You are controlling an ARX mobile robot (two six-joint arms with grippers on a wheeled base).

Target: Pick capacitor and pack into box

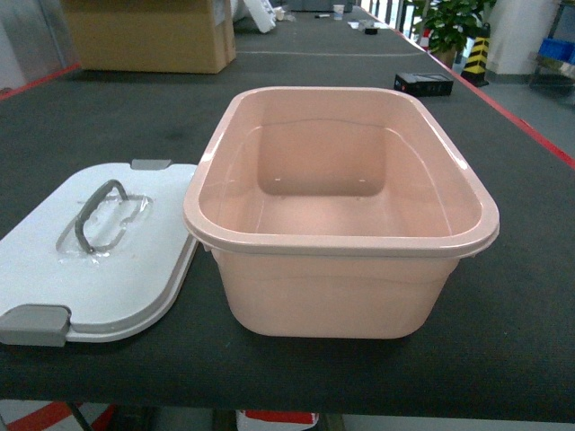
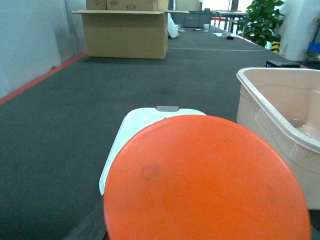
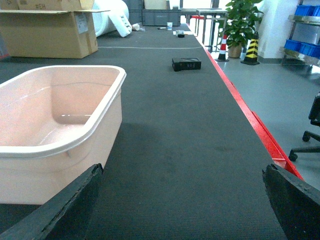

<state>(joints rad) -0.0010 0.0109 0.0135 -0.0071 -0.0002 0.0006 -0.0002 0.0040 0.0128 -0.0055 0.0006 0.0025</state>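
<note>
On table (image 1: 503, 359): one box (image 1: 341, 235), one lid (image 1: 99, 256)

The pale pink box (image 1: 341, 224) stands upright and open, its white lid (image 1: 108, 260) flat just beside it.

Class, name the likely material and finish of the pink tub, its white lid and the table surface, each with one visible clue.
Pink tub: probably moulded plastic, smooth and slightly glossy; soft highlights, rounded thick rim.
White lid: likely plastic, satin; grey latches, a greyish handle that looks plastic.
Table surface: dark matte mat, perhaps rubber or fabric; fine ribbed texture, no shine.
</note>
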